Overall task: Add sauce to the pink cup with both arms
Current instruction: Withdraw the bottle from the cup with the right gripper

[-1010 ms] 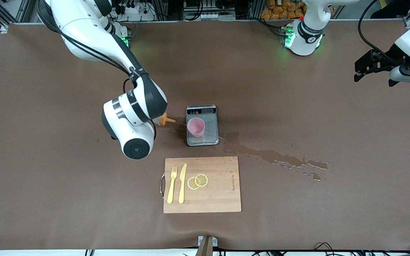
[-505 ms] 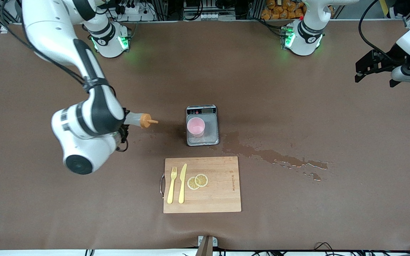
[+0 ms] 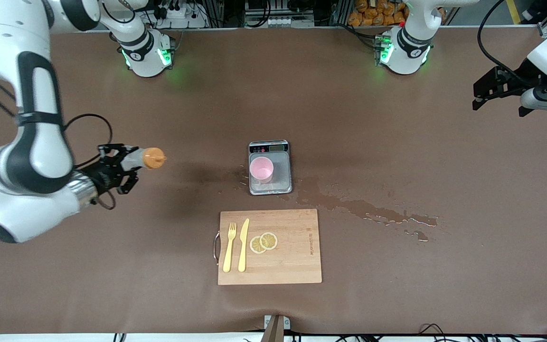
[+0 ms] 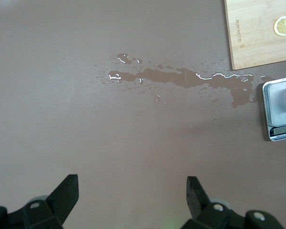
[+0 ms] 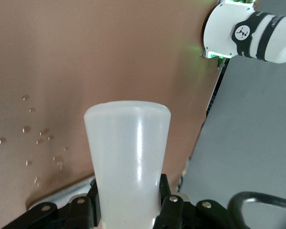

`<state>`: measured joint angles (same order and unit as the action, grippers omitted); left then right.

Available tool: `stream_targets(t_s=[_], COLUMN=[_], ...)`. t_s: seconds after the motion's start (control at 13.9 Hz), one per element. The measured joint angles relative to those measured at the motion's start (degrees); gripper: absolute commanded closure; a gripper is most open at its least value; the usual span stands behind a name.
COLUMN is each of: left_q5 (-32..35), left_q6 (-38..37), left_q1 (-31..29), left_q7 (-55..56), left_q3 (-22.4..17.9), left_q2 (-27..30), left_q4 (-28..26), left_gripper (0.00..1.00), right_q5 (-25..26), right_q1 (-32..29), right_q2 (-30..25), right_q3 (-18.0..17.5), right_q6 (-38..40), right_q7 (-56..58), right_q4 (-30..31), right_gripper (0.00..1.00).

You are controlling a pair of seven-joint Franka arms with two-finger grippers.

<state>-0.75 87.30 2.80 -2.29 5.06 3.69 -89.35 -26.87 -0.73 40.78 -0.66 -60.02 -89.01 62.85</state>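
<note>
Sauce (image 3: pixel 143 158) sits clamped in your right end effector (image 3: pixel 120 169), held up over the counter (image 3: pixel 397 294) toward the right arm's end, orange cap pointing toward the cup; the right wrist view shows its whitish body (image 5: pixel 127 157) gripped between the fingers. Your cup (image 3: pixel 260 169) stands upright on the scale (image 3: pixel 270 166), apart from the bottle. A wet spill (image 3: pixel 363 209) streaks the counter beside the scale, toward the left arm's end. Nearer the front camera lies a board (image 3: pixel 292 251) with fork (image 3: pixel 229 247), knife (image 3: pixel 243 244) and lemon slices (image 3: pixel 263 242). Your left end effector (image 3: pixel 496 90) waits with fingers spread apart, over the left arm's end of the counter.
</note>
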Motion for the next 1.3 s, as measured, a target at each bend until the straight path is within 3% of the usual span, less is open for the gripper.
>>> stream_targets(t_s=[0.51,0.79,1.3], left_q5=[0.0,0.0,0.0], left_q6=[0.0,0.0,0.0], left_q1=[0.0,0.1,0.1], left_q7=[0.0,0.0,0.0], left_q3=[0.0,0.1,0.0], left_q2=[0.0,0.0,0.0], left_q4=[0.0,0.0,0.0], left_gripper=[0.00,0.00,0.00], right_q5=[-5.1,-6.7,-6.8], right_q1=[-13.9,-22.8,-27.1], right_q2=[0.6,3.9,12.3], right_q3=[0.2,0.3,0.3], right_q6=[1.8,1.8,1.2], right_q7=[26.9,42.0,55.8], right_q4=[5.2,8.9,9.2], right_gripper=[0.51,0.51,0.51])
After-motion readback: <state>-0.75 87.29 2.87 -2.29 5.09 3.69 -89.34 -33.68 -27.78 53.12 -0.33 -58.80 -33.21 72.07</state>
